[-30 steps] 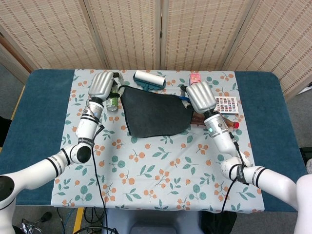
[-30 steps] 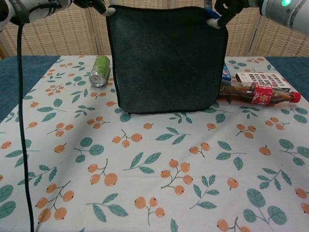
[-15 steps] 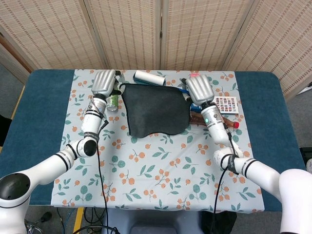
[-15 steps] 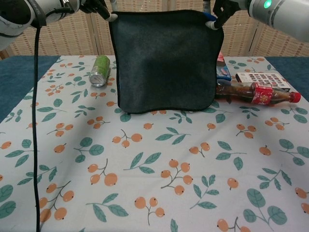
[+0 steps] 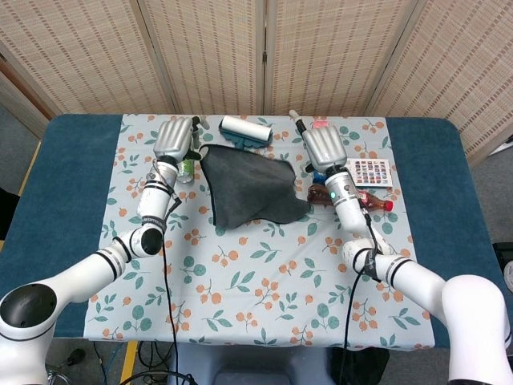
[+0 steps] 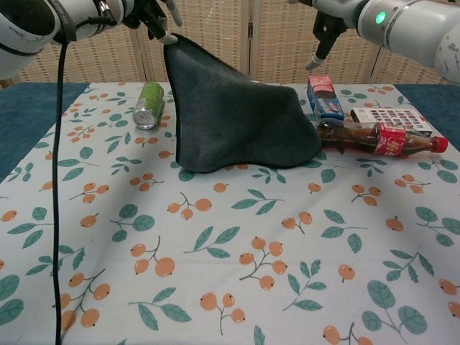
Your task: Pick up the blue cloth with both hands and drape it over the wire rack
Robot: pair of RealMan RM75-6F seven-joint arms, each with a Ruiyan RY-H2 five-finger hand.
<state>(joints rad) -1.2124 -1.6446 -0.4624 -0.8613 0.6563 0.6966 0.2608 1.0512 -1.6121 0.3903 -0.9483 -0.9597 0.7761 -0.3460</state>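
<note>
The dark blue cloth (image 5: 248, 192) hangs from one upper corner, which my left hand (image 5: 175, 138) pinches above the table's far left. In the chest view the cloth (image 6: 230, 122) peaks at that left hand (image 6: 147, 11) and slopes down to the right, its far end sagging onto the table beside the cola bottle. My right hand (image 5: 323, 146) hovers at the far right with nothing in it; in the chest view this right hand (image 6: 327, 21) is well apart from the cloth, fingers spread. No wire rack shows in either view.
A green can (image 6: 149, 105) lies left of the cloth. A cola bottle (image 6: 381, 136), a small pink and blue box (image 6: 325, 97) and a colour-swatch card (image 6: 392, 116) sit to the right. A lint roller (image 5: 244, 128) lies at the back. The floral tablecloth (image 6: 230, 251) covers the table.
My right hand has let go of its corner, and that side of the cloth has dropped onto the table. The left hand still holds its corner up.
</note>
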